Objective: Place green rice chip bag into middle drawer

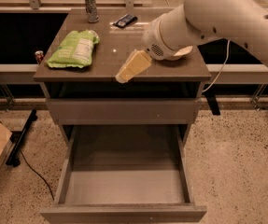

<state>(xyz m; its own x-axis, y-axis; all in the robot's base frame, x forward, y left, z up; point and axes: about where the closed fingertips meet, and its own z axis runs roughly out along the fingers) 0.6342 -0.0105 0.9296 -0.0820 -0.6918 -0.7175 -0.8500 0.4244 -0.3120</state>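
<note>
One gripper (123, 75) over cabinet (106, 45) (bowl (185, 52) half-hidden)
</note>
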